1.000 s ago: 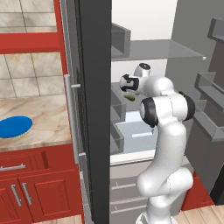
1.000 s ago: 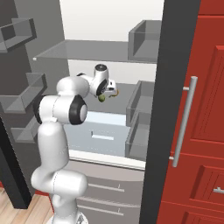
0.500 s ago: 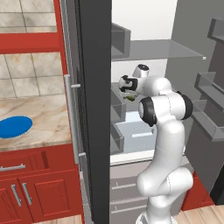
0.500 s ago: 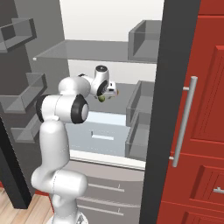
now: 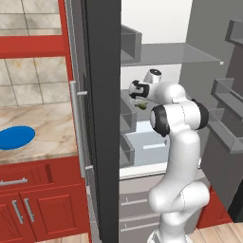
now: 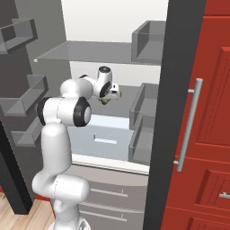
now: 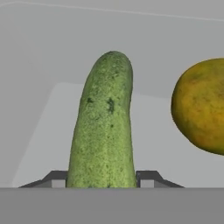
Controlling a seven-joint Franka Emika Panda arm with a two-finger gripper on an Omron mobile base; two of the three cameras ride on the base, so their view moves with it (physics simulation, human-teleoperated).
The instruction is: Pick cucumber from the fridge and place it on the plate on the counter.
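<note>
My claw (image 7: 103, 183) is closed on the cucumber (image 7: 106, 127) inside the fridge (image 5: 102, 118); its long axis points straight away from my fingers.

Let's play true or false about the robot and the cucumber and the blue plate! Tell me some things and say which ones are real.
1. The cucumber sits between the two fingertips of the gripper. True.
2. The cucumber is lying on the blue plate. False: the plate has nothing on it, and the cucumber is at the gripper inside the fridge.
3. A round yellowish-brown thing is next to the cucumber. True.
4. The plate is on a fridge shelf. False: it rests on the counter, outside the fridge.
5. The fridge is shut. False: it stands open, and the arm reaches inside.
</note>
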